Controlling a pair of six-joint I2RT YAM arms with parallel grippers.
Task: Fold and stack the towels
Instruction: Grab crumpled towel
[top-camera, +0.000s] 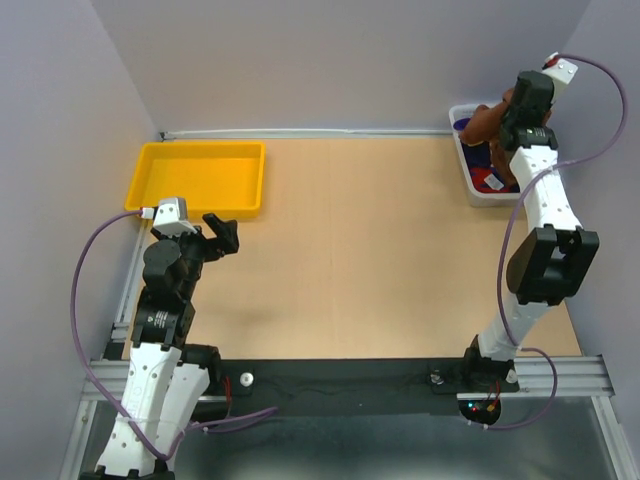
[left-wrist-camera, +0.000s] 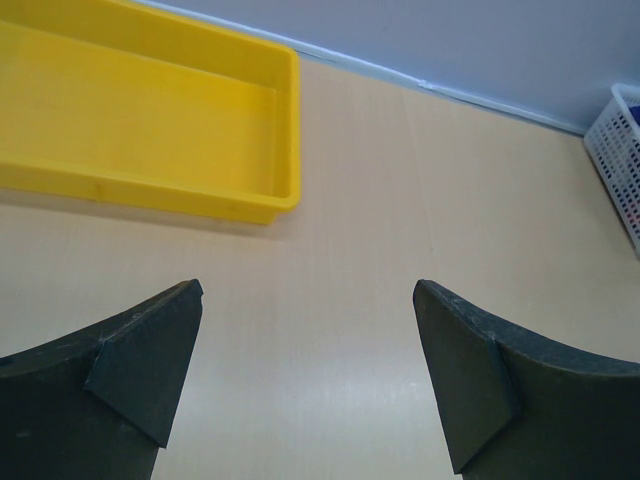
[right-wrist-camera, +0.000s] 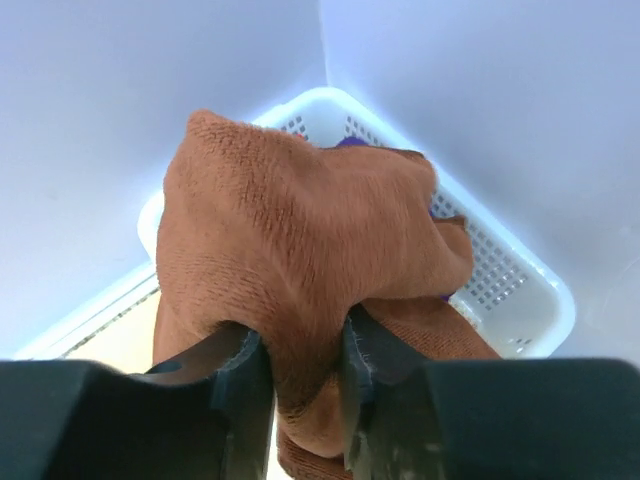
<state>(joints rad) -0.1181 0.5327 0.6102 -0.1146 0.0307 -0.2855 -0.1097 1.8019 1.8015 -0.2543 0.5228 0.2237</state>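
The right gripper (top-camera: 503, 122) is up over the white basket (top-camera: 476, 196) in the far right corner, a brown towel (top-camera: 483, 124) bunched against it, a purple towel (top-camera: 463, 125) and a red towel (top-camera: 490, 180) lying below. The left gripper (top-camera: 224, 232) hangs just beside the yellow tray (top-camera: 200, 210), over the table (top-camera: 380, 260).

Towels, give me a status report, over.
Right gripper shut on brown towel, held above white basket. Left gripper open, empty, near yellow tray. More towels in basket. Nothing seen in the way.
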